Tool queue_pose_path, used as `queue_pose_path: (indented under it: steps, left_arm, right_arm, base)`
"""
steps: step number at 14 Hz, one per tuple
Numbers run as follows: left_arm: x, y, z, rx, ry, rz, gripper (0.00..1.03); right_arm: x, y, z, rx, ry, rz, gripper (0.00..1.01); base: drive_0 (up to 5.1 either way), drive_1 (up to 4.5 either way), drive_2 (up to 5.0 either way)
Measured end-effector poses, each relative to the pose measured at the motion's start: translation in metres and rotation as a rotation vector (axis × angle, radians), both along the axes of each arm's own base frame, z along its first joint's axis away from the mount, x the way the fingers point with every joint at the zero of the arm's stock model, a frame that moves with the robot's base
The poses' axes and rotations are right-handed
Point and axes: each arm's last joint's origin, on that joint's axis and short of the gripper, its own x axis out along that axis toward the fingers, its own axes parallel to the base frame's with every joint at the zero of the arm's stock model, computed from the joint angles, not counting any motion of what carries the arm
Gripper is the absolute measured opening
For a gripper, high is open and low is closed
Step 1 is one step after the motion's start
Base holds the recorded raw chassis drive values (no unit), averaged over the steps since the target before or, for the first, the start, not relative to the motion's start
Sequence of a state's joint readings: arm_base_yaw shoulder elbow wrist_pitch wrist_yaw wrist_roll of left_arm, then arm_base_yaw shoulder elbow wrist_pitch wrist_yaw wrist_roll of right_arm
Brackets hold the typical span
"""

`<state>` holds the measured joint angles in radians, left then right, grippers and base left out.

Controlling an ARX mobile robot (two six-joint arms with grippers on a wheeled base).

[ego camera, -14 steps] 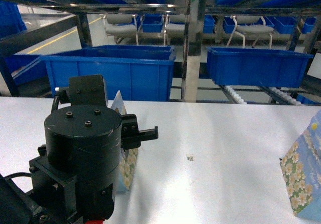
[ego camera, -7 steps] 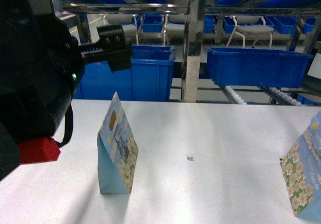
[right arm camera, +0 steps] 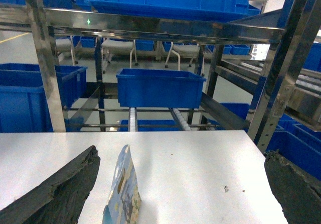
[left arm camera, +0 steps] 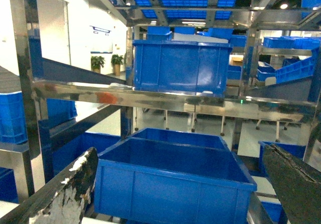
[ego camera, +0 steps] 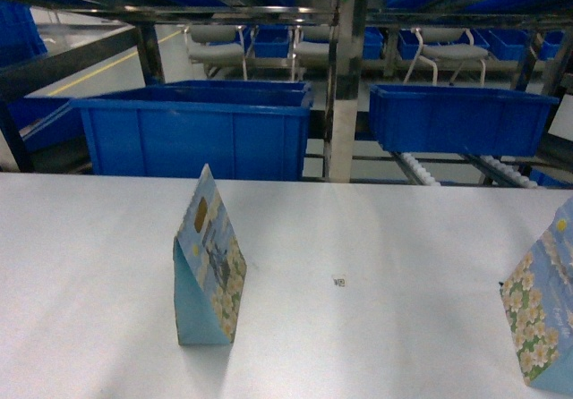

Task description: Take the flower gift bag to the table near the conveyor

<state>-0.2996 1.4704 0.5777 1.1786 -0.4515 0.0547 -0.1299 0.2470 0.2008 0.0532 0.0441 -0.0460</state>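
1. Left gripper (left arm camera: pixel 175 194) gone from the head view, where half a second ago it filled the upper left; jaws spread wide, grasping nothing, facing a blue bin (left arm camera: pixel 170 181) in the wrist view.
2. Flower gift bag (ego camera: pixel 208 265) upright on the table (ego camera: pixel 376 327), left of centre, same spot as before.
3. Conveyor (ego camera: pixel 421 168) rollers behind the table, upper right.
4. Right gripper (right arm camera: pixel 183 184) released too, hovering above a second flowered bag (right arm camera: pixel 123 194).

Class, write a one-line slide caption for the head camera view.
Two flower gift bags, one left of centre and one at the right edge, stand on the white table before the conveyor racking holding blue bins.
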Motion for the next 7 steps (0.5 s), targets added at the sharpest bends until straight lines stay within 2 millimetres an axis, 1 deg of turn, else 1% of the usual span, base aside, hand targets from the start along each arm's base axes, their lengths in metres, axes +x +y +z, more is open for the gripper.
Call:
queue_pose_path:
  steps: [1, 2, 3, 5, 6, 7]
  left_arm:
    - [0.000, 0.001, -0.001, 0.033, 0.085, -0.043, 0.94]
    - [-0.008, 0.008, -0.005, 0.059, 0.183, -0.119, 0.83]
    - [-0.025, 0.019, -0.013, 0.069, 0.247, -0.149, 0.70]
    - [-0.044, 0.032, -0.025, 0.057, 0.262, -0.150, 0.52]
    - [-0.056, 0.039, -0.034, 0.057, 0.274, -0.146, 0.38]
    - [-0.065, 0.043, -0.040, 0.058, 0.278, -0.154, 0.27]
  right_arm:
    - [-0.003, 0.000, -0.001, 0.015, 0.025, 0.050, 0.93]
    - [-0.009, 0.001, -0.006, 0.025, 0.019, 0.122, 0.82]
    - [-0.011, 0.004, -0.007, 0.024, -0.010, 0.151, 0.69]
    - [-0.010, 0.016, -0.015, 0.029, -0.003, 0.197, 0.51]
    - [-0.009, 0.016, -0.023, 0.032, 0.015, 0.192, 0.36]
    - [-0.009, 0.015, -0.027, 0.032, 0.016, 0.172, 0.25]
  base:
    - [0.0, 0.00, 0.0]
    - [0.0, 0.00, 0.0]
    - [0.0, 0.00, 0.0]
    - [0.0, 0.00, 0.0]
    - [0.0, 0.00, 0.0]
    - [0.0, 0.00, 0.0]
